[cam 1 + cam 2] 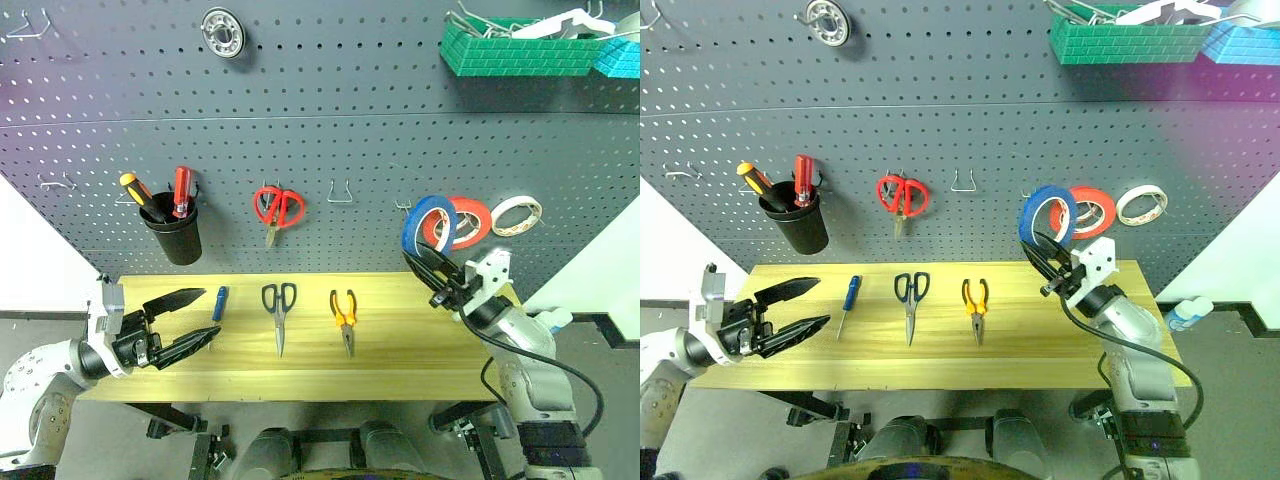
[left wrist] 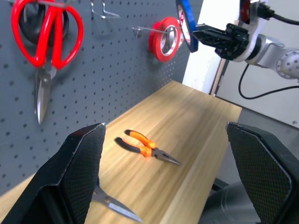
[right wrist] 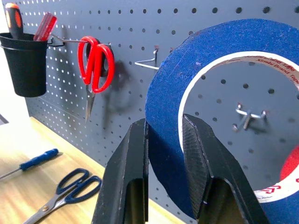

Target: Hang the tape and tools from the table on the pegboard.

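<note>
Blue tape [image 1: 428,224] pinched in the right hand [image 1: 432,262], lifted off the tabletop [image 1: 400,340] and held upright against the pegboard [image 1: 330,150] at the far right. Two black fingers [image 3: 201,158] pressed on the roll's lower wall, one inside the white core, one on the outer blue face. Right forearm angled up and leftward from the near right corner, hand pointing about level toward the board. Empty metal hook [image 3: 249,114] visible through the roll's hole in the right wrist view, just beyond. Red roll [image 1: 466,220] hanging right beside the blue one, partly overlapped by it; cream-white roll [image 1: 516,215] further right.

Left hand [image 1: 193,322] high above the near left edge of the tabletop, fingers spread wide with nothing between them, pointing rightward and level along the wood. Blue-handled screwdriver [image 1: 218,304] lying just right of the upper fingertip. Black-handled scissors [image 1: 279,310] flat at mid-tabletop, blades toward the near edge; orange-and-black pliers [image 1: 344,318] beside them to the right, jaws also toward the near edge.

On the board above: black cup [image 1: 174,232] holding an orange and a red screwdriver at left, red-handled scissors [image 1: 277,210] on a hook at centre, bare hook [image 1: 343,192] to their right. Green bin [image 1: 515,50] at top right.
</note>
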`<action>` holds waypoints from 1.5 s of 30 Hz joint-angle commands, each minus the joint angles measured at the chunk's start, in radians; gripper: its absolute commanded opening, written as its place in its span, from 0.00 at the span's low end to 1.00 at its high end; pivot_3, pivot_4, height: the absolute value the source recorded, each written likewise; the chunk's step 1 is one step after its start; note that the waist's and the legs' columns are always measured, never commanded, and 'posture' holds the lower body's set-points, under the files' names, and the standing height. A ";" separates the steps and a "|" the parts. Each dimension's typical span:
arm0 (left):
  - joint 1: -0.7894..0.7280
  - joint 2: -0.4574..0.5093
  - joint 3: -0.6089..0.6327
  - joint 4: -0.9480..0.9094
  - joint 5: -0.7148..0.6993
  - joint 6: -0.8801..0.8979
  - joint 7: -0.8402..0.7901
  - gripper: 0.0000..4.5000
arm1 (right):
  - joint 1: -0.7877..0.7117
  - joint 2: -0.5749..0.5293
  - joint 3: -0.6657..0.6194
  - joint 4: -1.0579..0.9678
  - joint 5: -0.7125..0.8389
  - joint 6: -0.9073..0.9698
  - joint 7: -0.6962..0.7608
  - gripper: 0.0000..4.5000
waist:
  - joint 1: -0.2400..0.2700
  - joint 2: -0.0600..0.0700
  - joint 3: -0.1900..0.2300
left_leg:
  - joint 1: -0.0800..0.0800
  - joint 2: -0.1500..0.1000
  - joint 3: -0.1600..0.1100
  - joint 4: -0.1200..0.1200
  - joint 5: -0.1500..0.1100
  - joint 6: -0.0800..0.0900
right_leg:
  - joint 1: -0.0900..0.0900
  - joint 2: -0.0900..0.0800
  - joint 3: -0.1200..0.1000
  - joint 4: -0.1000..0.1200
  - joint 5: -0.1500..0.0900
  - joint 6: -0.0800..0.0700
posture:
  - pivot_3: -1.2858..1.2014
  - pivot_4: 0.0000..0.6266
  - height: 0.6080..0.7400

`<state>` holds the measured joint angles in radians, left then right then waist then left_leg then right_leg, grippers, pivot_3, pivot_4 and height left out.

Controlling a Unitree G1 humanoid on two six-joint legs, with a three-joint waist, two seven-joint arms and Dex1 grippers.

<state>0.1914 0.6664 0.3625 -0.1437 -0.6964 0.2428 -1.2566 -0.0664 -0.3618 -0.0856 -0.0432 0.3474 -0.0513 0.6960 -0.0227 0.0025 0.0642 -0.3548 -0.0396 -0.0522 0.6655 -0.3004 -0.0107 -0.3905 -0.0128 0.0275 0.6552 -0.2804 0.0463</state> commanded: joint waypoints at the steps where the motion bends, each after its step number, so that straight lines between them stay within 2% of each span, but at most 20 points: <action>1: -0.011 0.009 -0.006 -0.050 -0.008 0.012 0.016 0.97 | -0.055 0.016 0.013 0.057 -0.066 -0.060 -0.040 0.15 | 0.000 0.000 0.000 | 0.000 0.000 0.000 0.000 0.000 0.000 | 0.000 0.000 0.000 0.000 0.000 0.000 | 0.49 0.00 0.93; 17: 0.043 0.012 0.014 -0.138 -0.027 0.050 0.081 0.97 | -0.171 0.046 0.038 0.295 -0.178 -0.161 -0.115 0.15 | 0.005 0.000 0.000 | 0.000 0.000 0.000 0.000 0.000 0.000 | -0.001 0.000 0.000 0.002 0.000 0.000 | 0.50 0.00 0.93; 19: 0.046 0.012 0.014 -0.143 -0.025 0.049 0.082 0.97 | -0.177 0.048 0.042 0.317 -0.163 -0.162 -0.089 0.31 | 0.005 0.000 0.000 | 0.000 0.000 0.000 0.000 0.000 0.000 | -0.001 0.000 0.000 0.002 0.000 0.000 | 0.50 0.00 0.93; 23: 0.049 0.012 0.011 -0.157 -0.025 0.049 0.086 0.97 | -0.179 0.046 0.048 0.339 -0.189 -0.183 -0.107 0.57 | 0.004 0.000 0.000 | 0.000 0.000 0.000 0.000 0.000 0.000 | -0.001 0.000 0.000 0.002 0.000 0.000 | 0.50 0.00 0.93; 28: 0.052 0.017 0.016 -0.158 -0.036 0.059 0.079 0.97 | -0.160 0.043 0.048 0.330 -0.178 -0.188 -0.092 0.96 | 0.005 0.000 0.000 | 0.001 0.000 0.000 0.000 0.000 0.000 | -0.001 0.001 0.000 0.003 0.000 0.000 | 0.50 0.00 0.93; 29: 0.053 0.018 0.017 -0.159 -0.036 0.059 0.079 0.97 | -0.155 0.041 0.047 0.326 -0.173 -0.190 -0.086 1.00 | 0.004 0.000 0.000 | 0.001 0.000 0.000 0.000 0.000 0.000 | -0.001 0.001 0.000 0.003 0.000 0.000 | 0.50 0.00 0.93; 33: 0.052 0.018 0.017 -0.157 -0.039 0.061 0.077 0.97 | -0.126 0.031 0.044 0.310 -0.140 -0.178 -0.039 1.00 | 0.004 0.000 0.000 | 0.001 0.000 0.000 0.000 0.000 0.000 | -0.001 0.001 0.000 0.003 0.000 0.000 | 0.50 0.00 0.93; 39: 0.050 0.021 0.018 -0.146 -0.036 0.058 0.078 0.97 | -0.055 0.004 0.037 0.226 -0.030 -0.018 0.064 1.00 | 0.005 0.000 0.000 | 0.001 0.000 0.000 0.000 0.000 0.000 | 0.000 0.001 0.000 0.003 0.000 0.000 | 0.50 0.00 0.93; 41: 0.053 0.018 0.022 -0.137 -0.030 0.052 0.081 0.97 | -0.052 -0.007 0.055 0.200 -0.069 0.026 0.033 1.00 | 0.004 0.000 0.000 | 0.001 0.000 0.000 0.000 0.000 0.000 | 0.000 0.001 0.001 0.004 0.000 0.000 | 0.50 0.00 0.93; 43: 0.060 0.016 0.033 -0.132 -0.026 0.045 0.086 0.97 | -0.046 0.010 0.072 0.148 -0.044 0.116 0.021 1.00 | 0.002 0.000 -0.001 | 0.001 0.000 0.001 0.001 0.000 0.000 | -0.001 0.001 0.001 0.005 0.000 0.000 | 0.50 0.00 0.93; 45: 0.076 0.013 0.045 -0.131 -0.017 0.034 0.093 0.97 | -0.047 0.021 0.108 0.111 -0.102 0.202 -0.048 1.00 | 0.001 -0.001 -0.001 | 0.002 0.000 0.001 0.001 0.000 0.000 | -0.001 0.001 0.002 0.006 0.000 -0.001 | 0.50 0.00 0.93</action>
<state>0.2622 0.6706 0.3726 -0.2719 -0.7174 0.2962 -1.1708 -0.1008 -0.3543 -0.0070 0.1352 0.2713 0.0861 0.6927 -0.0215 0.0014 0.0633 -0.3524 -0.0393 -0.0515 0.6663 -0.3001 -0.0109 -0.3917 -0.0114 0.0292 0.6620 -0.2812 0.0449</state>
